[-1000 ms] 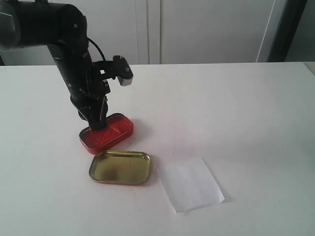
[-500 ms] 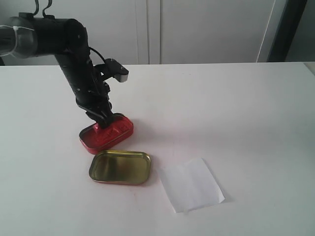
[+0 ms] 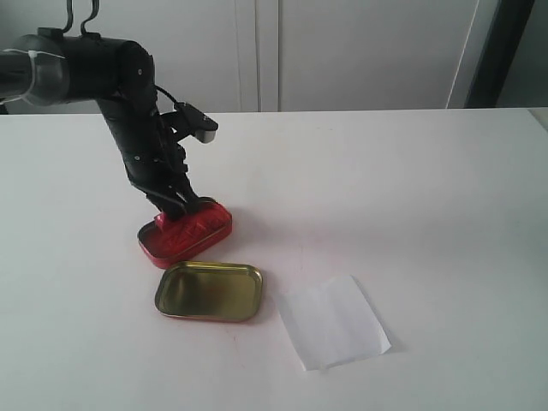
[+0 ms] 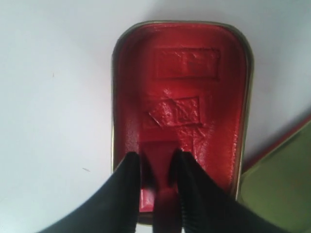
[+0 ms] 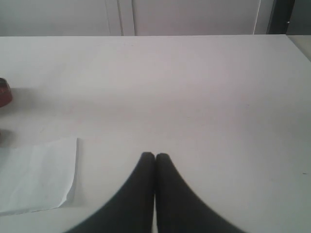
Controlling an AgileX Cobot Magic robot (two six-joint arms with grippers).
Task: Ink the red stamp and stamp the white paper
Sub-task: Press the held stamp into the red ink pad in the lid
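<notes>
Between the black fingers point(image 4: 127, 184) of the left gripper point(image 4: 154, 158), which are clamped on it, sits the small bright red plastic stamp point(image 4: 158, 196). It is only partly visible, red against red, at the near end of the glossy red ink pad point(image 4: 194, 111). Whether its face is pressing the pad cannot be confirmed. The stamp appears rigid, light and smooth. Hold it by the short knob handle with the base level, since a smooth plastic body is likely to twist or slip under an off-centre squeeze. The pad fills the rounded rectangular red tin point(image 4: 112, 121), and its surface carries several rectangular imprints. Just beside the tin, on the side nearer the exterior camera, lies the shallow gold rectangular tin point(image 3: 208, 318). Farther right on the white table point(image 3: 411, 188), near the gold tin but apart from it, lies the thin white creased paper point(image 3: 334, 324). This sheet is likely light enough to cling to a wet stamp face, so lift straight up. The right gripper point(image 5: 155, 158) hovers over bare table with its fingers pressed together on nothing, the paper off to one side.
</notes>
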